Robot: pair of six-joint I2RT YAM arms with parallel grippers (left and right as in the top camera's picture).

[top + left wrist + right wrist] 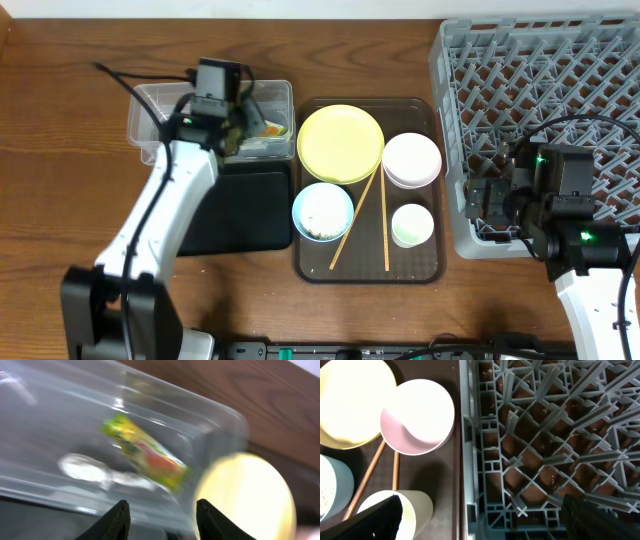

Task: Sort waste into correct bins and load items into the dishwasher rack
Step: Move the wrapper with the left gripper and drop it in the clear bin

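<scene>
The green-yellow wrapper (pixel 150 457) with an orange patch lies inside the clear tub (pixel 160 100), also seen in the overhead view (pixel 272 128). My left gripper (pixel 160 520) is open and empty just above the tub's near rim. The yellow plate (pixel 340 143), pink bowl (pixel 411 160), blue bowl (pixel 322 211) holding rice grains, white cup (pixel 412 225) and two chopsticks (pixel 384 225) sit on the brown tray. My right gripper (pixel 480 520) is open and empty, straddling the left edge of the grey dishwasher rack (pixel 560 70). The black tray (pixel 245 210) lies left of the brown tray.
The brown serving tray (pixel 435 265) holds the dishes between the black tray and the rack. The left arm (pixel 165 215) reaches across the black tray. Cables run over the rack's right side (pixel 590 125). Something white lies in the tub beside the wrapper (pixel 85 467).
</scene>
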